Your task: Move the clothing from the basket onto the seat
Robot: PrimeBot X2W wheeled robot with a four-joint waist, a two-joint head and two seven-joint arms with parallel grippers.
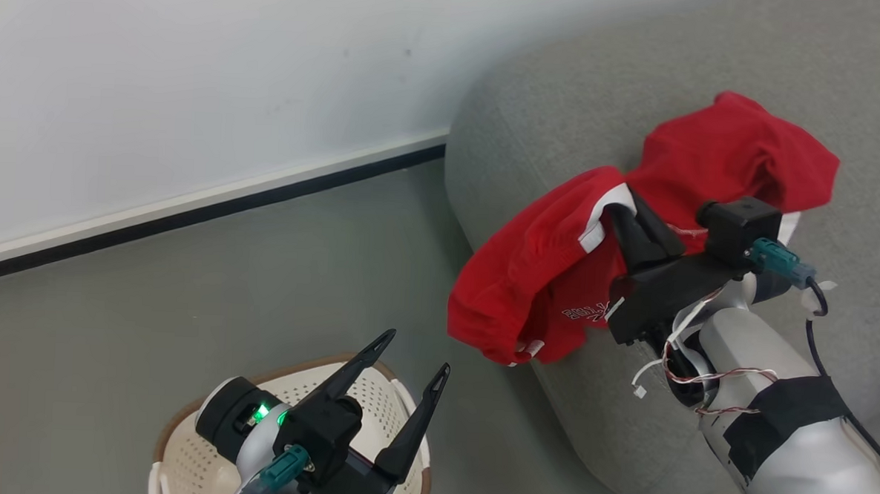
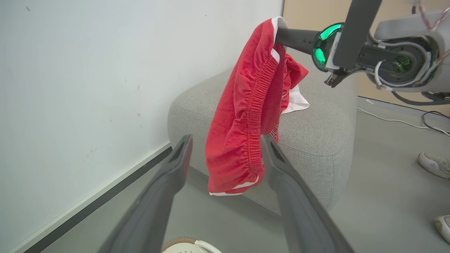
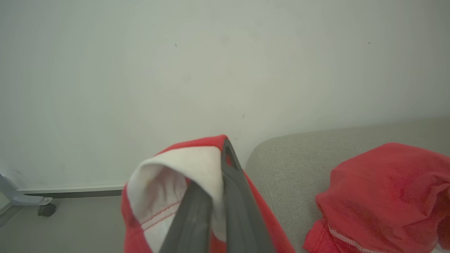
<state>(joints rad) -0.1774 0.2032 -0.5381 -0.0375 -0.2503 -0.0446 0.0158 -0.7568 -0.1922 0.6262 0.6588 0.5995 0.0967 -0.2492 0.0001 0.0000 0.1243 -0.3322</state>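
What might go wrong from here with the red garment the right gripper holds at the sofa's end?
1. The red garment in the shut right gripper hangs largely past the rounded end of the seat; released here, it may slide to the floor.
2. The pinch looks to be on the white-trimmed red edge, so it might slip free early.

soft cloth clothing (image 1: pixel 528 280) — matt, coarse-woven seat (image 1: pixel 550 111).
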